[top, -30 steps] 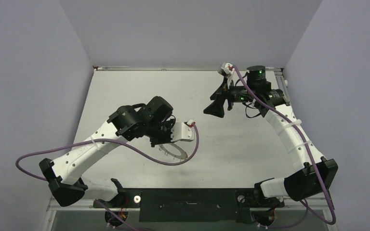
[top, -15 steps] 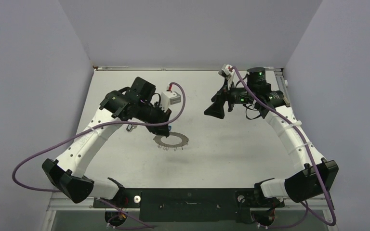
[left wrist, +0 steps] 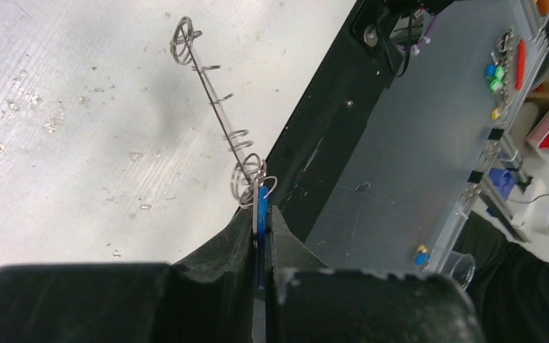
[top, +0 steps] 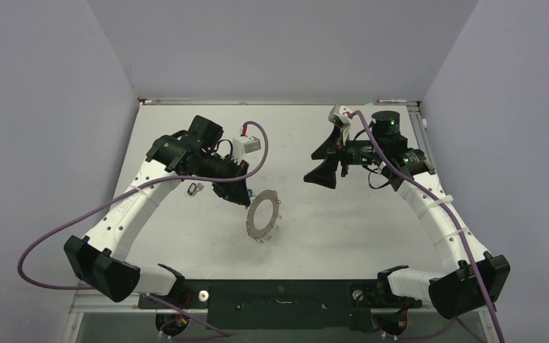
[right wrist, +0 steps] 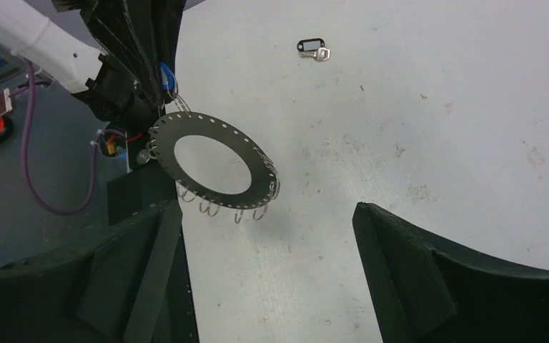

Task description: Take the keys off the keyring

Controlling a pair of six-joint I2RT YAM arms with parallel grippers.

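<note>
The keyring (top: 263, 214) is a flat grey ring with wire loops on its rim. It hangs tilted above the table from the blue-headed key (left wrist: 261, 207). My left gripper (top: 239, 194) is shut on that blue key head. In the left wrist view the left gripper (left wrist: 261, 213) pinches it, and the keyring (left wrist: 218, 114) shows edge-on. My right gripper (top: 325, 168) is open and empty, to the right of the ring. In the right wrist view the right gripper (right wrist: 263, 236) faces the keyring (right wrist: 200, 125), with the blue key (right wrist: 164, 75) at its top left. No other keys show on the loops.
One loose key with a dark tag (top: 195, 189) lies on the table left of my left gripper; it also shows in the right wrist view (right wrist: 314, 50). The black base rail (top: 279, 293) runs along the near edge. Grey walls enclose the table.
The keyring already hung from my left gripper half a second ago; it has since turned. My right gripper has shifted slightly nearer.
</note>
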